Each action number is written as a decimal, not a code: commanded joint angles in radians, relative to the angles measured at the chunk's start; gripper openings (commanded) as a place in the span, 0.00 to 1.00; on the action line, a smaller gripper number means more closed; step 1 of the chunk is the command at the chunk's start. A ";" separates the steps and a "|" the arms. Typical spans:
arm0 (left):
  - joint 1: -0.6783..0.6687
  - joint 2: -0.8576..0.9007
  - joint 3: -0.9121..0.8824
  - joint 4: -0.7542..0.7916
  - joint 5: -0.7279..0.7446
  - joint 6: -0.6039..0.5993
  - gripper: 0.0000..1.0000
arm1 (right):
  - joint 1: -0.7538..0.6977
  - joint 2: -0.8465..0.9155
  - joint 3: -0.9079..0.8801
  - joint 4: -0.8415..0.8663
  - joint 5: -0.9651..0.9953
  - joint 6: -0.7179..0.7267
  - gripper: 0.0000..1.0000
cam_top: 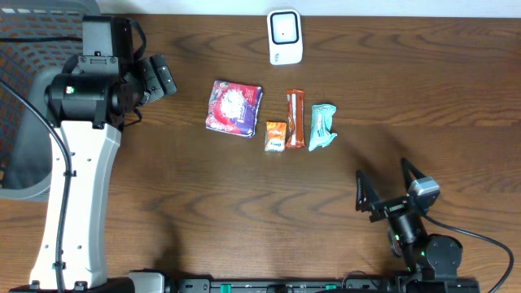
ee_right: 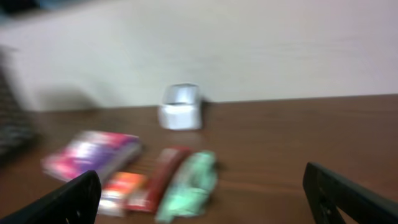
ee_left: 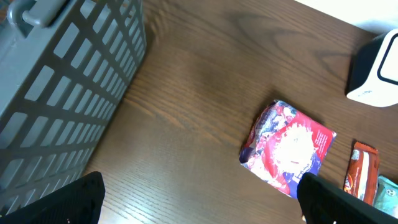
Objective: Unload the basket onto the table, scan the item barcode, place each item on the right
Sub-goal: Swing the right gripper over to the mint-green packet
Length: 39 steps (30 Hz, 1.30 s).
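Observation:
Four items lie in a row mid-table: a purple-red snack packet (cam_top: 234,107), a small orange packet (cam_top: 276,136), a red-brown bar (cam_top: 295,119) and a mint-green packet (cam_top: 321,126). A white barcode scanner (cam_top: 285,37) stands at the far edge. My left gripper (cam_top: 160,75) hovers open, left of the purple packet (ee_left: 287,149), with nothing between its fingers (ee_left: 74,202). At the near right my right gripper (cam_top: 383,174) is open and empty, facing the row. Its blurred wrist view shows the scanner (ee_right: 180,107), the bar (ee_right: 160,177) and the mint-green packet (ee_right: 189,183).
A grey slatted basket (cam_top: 24,98) stands at the table's left end, close beside the left arm; its wall (ee_left: 56,81) fills the left of the left wrist view. A pale wall rises behind the scanner.

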 commanded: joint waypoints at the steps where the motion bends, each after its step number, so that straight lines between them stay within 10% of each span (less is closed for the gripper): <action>1: 0.001 0.007 -0.013 -0.003 -0.016 -0.013 0.98 | -0.007 -0.003 -0.001 0.084 -0.167 0.240 0.99; 7: 0.001 0.007 -0.013 -0.003 -0.016 -0.013 0.98 | -0.007 -0.002 0.005 0.446 -0.124 0.279 0.99; 12: 0.001 0.007 -0.013 -0.003 -0.016 -0.013 0.98 | -0.007 0.046 0.095 0.430 -0.025 0.216 0.99; 31: 0.001 0.007 -0.013 -0.003 -0.016 -0.013 0.98 | 0.027 1.236 1.249 -0.751 -0.220 -0.227 0.99; 39: 0.001 0.007 -0.013 -0.003 -0.016 -0.013 0.98 | 0.072 1.494 1.365 -0.776 -0.377 -0.076 0.99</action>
